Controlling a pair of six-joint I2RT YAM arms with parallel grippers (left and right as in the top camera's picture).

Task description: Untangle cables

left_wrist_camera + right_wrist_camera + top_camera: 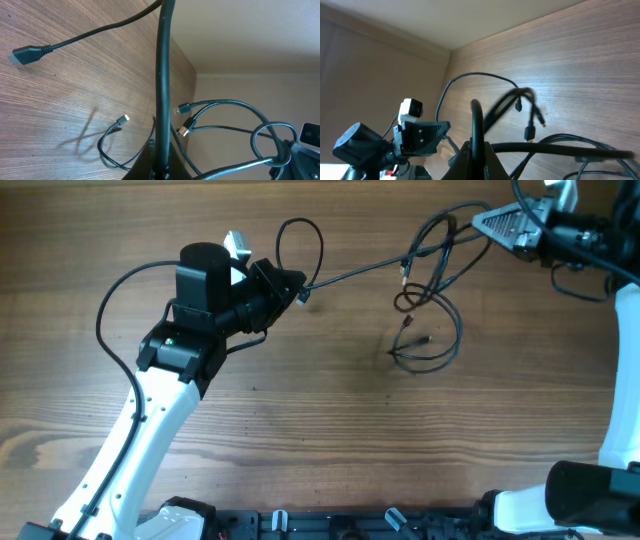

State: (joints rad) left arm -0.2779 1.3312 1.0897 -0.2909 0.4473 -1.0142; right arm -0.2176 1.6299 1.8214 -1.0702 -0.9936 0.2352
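Observation:
Thin black cables (428, 308) hang in a loose tangle of loops above the wooden table, right of centre. One strand (355, 272) stretches left to my left gripper (296, 284), which is shut on it; a loop (300, 242) rises behind the gripper. In the left wrist view that cable (162, 75) runs straight up from the closed jaws (161, 167), with small plugs (184, 131) hanging beyond. My right gripper (478, 222), at the far right, is shut on another strand (477, 120) of the tangle (479, 155). The loops hang between both grippers.
A flat black plug (25, 54) on its cord hangs above the table in the left wrist view. The table's far edge (185, 60) meets a beige wall. The right arm's white base (560, 495) stands at the near right.

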